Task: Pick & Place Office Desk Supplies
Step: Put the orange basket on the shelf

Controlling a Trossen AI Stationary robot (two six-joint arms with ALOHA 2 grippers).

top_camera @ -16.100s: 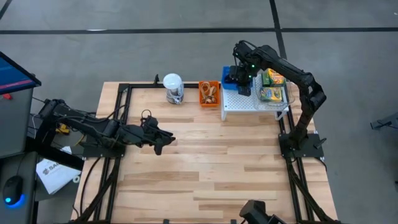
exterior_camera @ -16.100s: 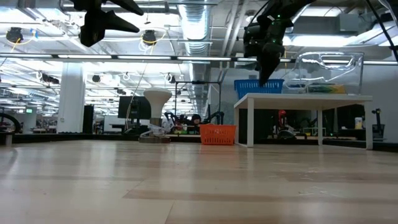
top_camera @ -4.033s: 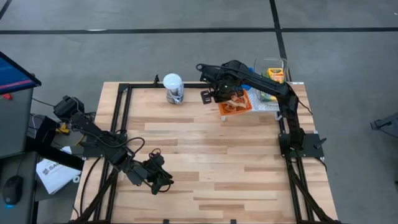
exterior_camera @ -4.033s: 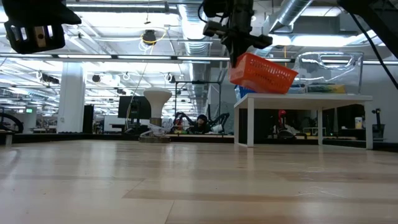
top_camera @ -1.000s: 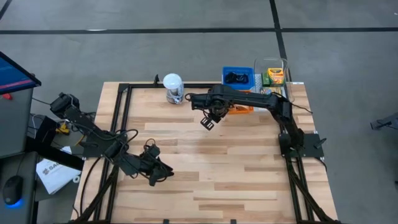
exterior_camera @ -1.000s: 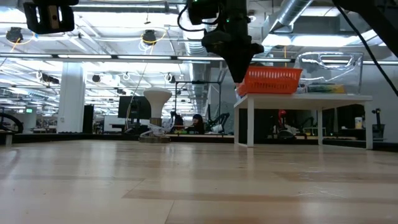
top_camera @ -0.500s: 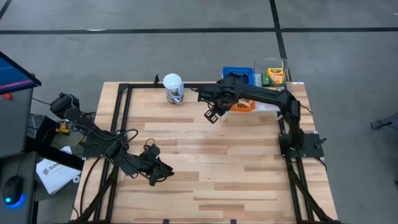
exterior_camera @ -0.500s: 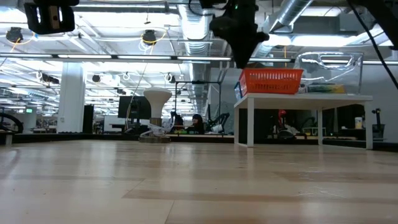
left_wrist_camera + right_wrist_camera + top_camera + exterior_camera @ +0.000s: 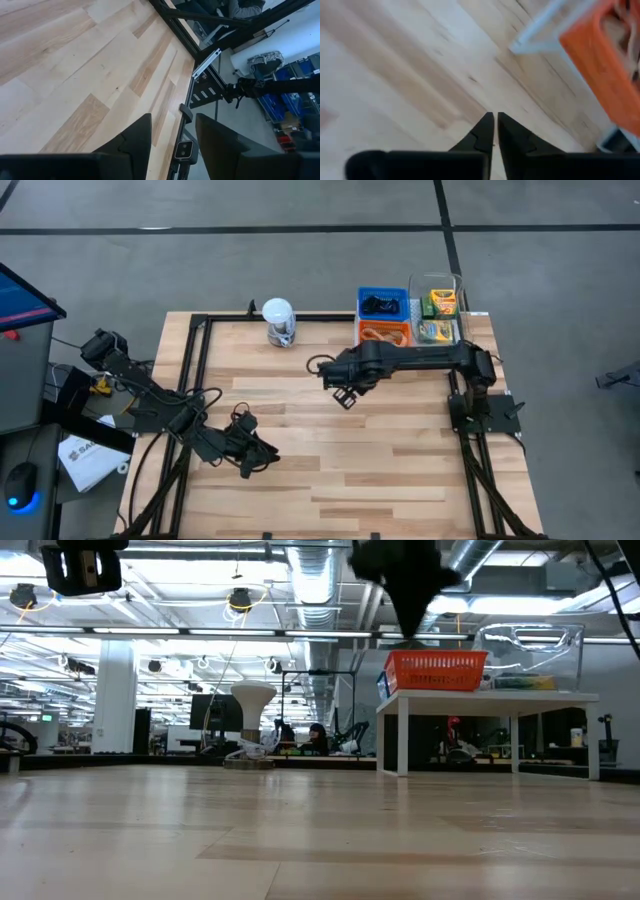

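On the white shelf (image 9: 432, 351) at the far right stand a blue basket (image 9: 398, 297) with black clips (image 9: 380, 306), an orange basket (image 9: 385, 325) with tan rubber bands (image 9: 383, 336), and a clear bin holding two crayon boxes (image 9: 441, 302) (image 9: 436, 331). My right gripper (image 9: 346, 396) hangs over bare table in front of the shelf, shut, with nothing between its fingers (image 9: 487, 131). Near the table's left front, my left gripper (image 9: 264, 461) is held open and empty above the wood.
A white lamp (image 9: 279, 321) stands at the far edge, left of the shelf. The table's middle and near half show bare wood (image 9: 380, 460). A black frame rail (image 9: 200, 350) runs along the table's left side.
My right gripper has drawn away from the orange basket's left end and swung toward the table's near edge. The orange basket stays on the shelf, now fully uncovered in the high view.
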